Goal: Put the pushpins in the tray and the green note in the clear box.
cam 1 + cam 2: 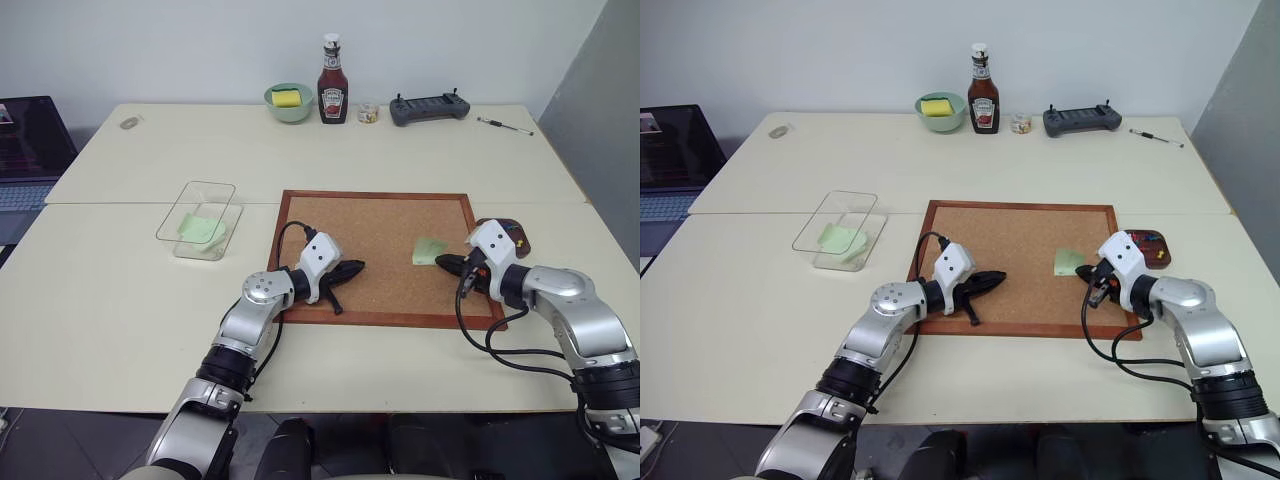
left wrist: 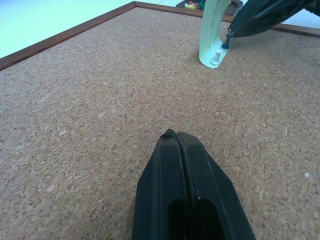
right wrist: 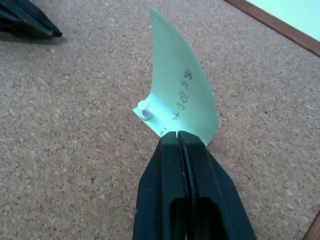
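**A:** The green note [image 1: 430,250] is what to watch, over on the right half of the board.

**B:** Give me the whole layout first.

**A:** Pale table [image 1: 120,290], with a big cork board [image 1: 380,240] in the middle. The clear box [image 1: 172,222] sits left of the board, well apart from the note, and already holds another green slip. The tray [image 1: 1158,258] lies just off the board's right edge with bright pins in it.

**B:** And the note itself?

**A:** Curled up off the cork, held down at its near corner by a white pushpin [image 3: 144,109]. The right fingers [image 3: 197,175] are just to the right of that corner, coming from the right, and look pinched together on a dark blue pushpin [image 2: 227,41].

**B:** The other arm?

**A:** The left fingers [image 2: 205,190] are pressed together, empty, resting on the board's near left part and pointing right toward the note.

**B:** So which goes first?

**A:** My guess is that the right arm carries the blue pin to the tray, which is just to its right. The white one looks like it has to go before the note comes free.
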You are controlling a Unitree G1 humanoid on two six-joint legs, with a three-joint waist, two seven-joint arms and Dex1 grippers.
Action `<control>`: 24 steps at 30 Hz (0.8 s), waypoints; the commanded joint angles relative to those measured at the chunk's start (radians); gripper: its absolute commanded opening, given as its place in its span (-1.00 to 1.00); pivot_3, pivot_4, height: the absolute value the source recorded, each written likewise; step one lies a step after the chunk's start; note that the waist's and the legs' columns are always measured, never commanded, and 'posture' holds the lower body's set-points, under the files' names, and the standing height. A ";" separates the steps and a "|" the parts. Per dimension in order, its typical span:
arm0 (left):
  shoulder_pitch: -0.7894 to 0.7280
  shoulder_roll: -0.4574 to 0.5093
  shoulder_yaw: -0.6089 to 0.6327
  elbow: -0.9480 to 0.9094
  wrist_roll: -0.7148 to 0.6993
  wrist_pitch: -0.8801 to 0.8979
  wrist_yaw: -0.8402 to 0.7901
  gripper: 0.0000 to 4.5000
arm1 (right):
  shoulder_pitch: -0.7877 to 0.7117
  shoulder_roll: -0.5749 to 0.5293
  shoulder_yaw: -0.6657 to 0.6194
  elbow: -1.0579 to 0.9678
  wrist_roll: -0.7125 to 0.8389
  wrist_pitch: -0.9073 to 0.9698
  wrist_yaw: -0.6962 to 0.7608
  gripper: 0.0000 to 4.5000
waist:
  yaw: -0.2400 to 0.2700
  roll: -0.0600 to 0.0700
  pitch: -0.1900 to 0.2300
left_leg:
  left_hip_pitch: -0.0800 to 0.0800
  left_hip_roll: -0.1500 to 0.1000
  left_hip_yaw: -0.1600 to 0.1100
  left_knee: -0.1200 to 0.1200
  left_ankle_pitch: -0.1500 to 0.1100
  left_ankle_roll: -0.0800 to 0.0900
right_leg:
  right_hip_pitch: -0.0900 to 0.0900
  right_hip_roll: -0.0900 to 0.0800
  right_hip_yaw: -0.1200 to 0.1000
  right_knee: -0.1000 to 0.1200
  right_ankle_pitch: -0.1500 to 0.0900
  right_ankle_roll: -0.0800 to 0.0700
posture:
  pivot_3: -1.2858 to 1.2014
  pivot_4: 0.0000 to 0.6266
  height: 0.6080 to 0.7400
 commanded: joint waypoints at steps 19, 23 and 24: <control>0.022 0.005 -0.016 0.005 0.015 0.005 -0.001 -1.00 | -0.017 -0.043 0.036 0.005 -0.071 -0.064 0.025 -0.24 | 0.000 0.000 0.000 | 0.000 0.000 0.000 0.000 0.000 0.000 | 0.000 0.000 0.000 0.000 0.000 0.000 | 0.03 -0.52 1.00; 0.023 0.005 -0.016 0.001 0.015 0.007 0.001 -1.00 | -0.023 -0.037 0.042 0.021 -0.081 -0.072 0.021 -0.24 | 0.000 0.000 0.000 | 0.000 0.000 0.000 0.000 0.000 0.000 | 0.000 0.000 0.000 0.000 0.000 0.000 | 0.03 -0.52 1.00; 0.023 0.005 -0.017 0.001 0.015 0.007 0.001 -1.00 | -0.025 -0.034 0.041 0.025 -0.083 -0.073 0.019 -0.24 | 0.000 0.000 0.000 | 0.000 0.000 0.000 0.000 0.000 0.000 | 0.000 0.000 0.000 0.000 0.000 0.000 | 0.03 -0.52 1.00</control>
